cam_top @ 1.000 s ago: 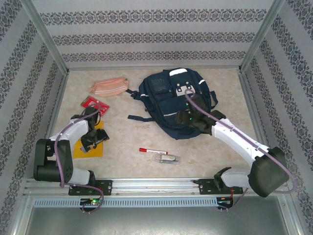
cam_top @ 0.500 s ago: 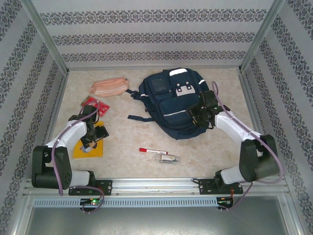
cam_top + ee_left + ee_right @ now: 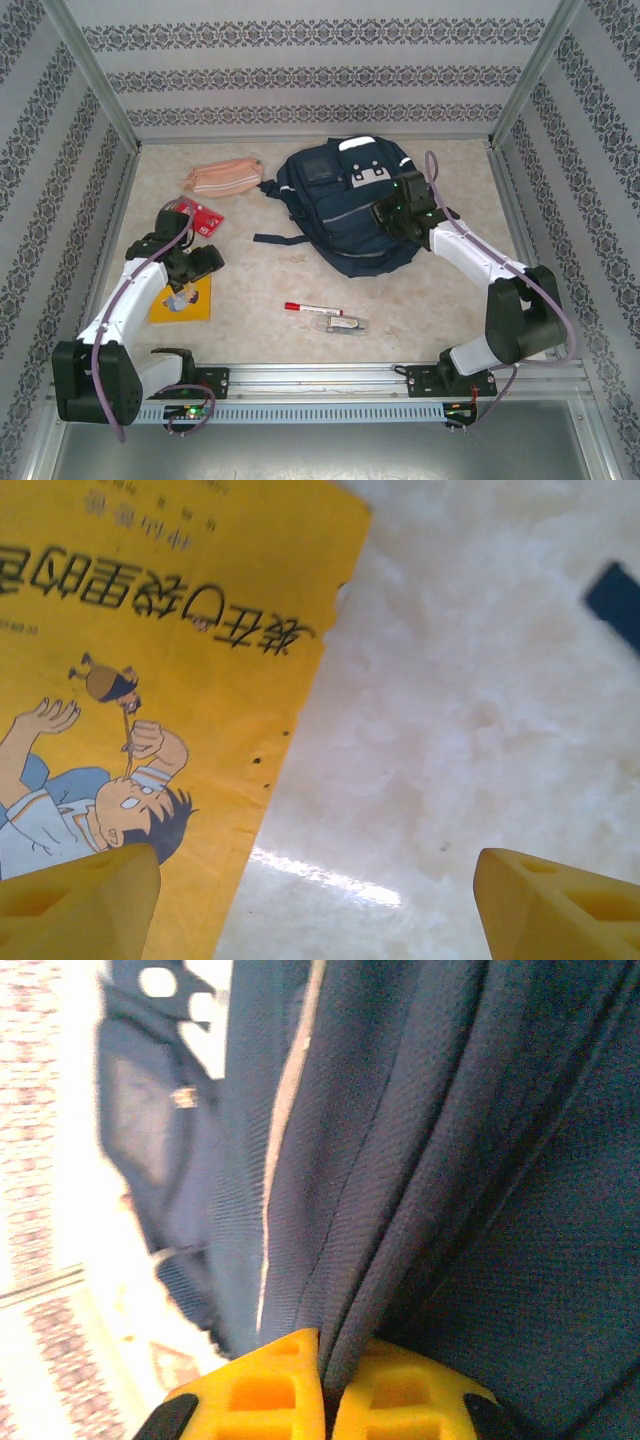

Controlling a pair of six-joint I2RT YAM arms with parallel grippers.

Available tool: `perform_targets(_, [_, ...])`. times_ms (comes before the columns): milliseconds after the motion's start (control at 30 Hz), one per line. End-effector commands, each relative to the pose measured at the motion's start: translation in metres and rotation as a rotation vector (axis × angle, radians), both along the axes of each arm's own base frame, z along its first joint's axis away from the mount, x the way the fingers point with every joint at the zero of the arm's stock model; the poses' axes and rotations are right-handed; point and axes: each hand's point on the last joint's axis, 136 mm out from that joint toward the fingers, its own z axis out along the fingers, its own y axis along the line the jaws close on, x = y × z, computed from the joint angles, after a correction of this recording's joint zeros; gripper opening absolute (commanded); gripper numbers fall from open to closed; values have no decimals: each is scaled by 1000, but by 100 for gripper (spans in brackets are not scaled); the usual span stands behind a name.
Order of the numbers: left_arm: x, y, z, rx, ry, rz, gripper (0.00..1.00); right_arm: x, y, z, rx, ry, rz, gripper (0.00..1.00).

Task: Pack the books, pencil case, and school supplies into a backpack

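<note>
On the worktop [image 3: 260, 285], toward the left side, lies the book [image 3: 150, 660], yellow-orange, with a cartoon boy and black East Asian lettering. The lettering stands upside down in the left wrist view, and I cannot read it with certainty. Over one edge of the book hangs the left pincer [image 3: 310, 880], jaws wide and gripping nothing, one finger above the cover and the other above bare worktop. The backpack [image 3: 345, 215] lies flat at the far middle; what it holds cannot be seen. The right pincer [image 3: 325, 1385] is closed tight on a fold of its navy fabric. Compared with one second ago, this pincer has closed and the backpack has shifted a little to the far left. The pencil case [image 3: 225, 177] lies far left and the red packet [image 3: 195, 213] just beyond the book. The marker [image 3: 300, 308] and the wrapped item [image 3: 345, 324] lie at the near middle. All of these are outside the backpack.
</note>
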Motion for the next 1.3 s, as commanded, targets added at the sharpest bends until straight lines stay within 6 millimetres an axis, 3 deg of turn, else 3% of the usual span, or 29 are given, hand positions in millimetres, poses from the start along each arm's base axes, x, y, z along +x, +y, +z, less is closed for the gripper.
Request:
perform_targets(0, [-9,1,-15,-3,65,5,82,22,21,64,116,-151,-63,0])
perform_targets(167, [-18,3,-38,-1,125,36,82,37,29,88,116,-173,-132,0])
perform_targets(367, [-29,9,-52,34,151,65,82,47,24,95,113,-119,-229,0])
perform_targets(600, [-30,11,-66,41,210,71,82,53,9,138,60,-219,-334,0])
perform_targets(700, [-26,13,-78,57,225,63,81,50,-9,145,-19,-275,-383,0])
perform_targets(833, [-20,-4,-89,-31,228,36,79,52,-35,124,-99,-278,-407,0])
perform_targets(933, [-14,-15,-92,-72,209,5,78,50,-42,106,-131,-262,-364,0])
perform_targets(1033, [-14,-20,-89,-69,217,-11,78,34,-51,83,-206,-227,-342,0])
perform_targets(1267, [-13,-39,-91,-122,227,-29,77,-14,-65,8,-335,-100,-307,0])
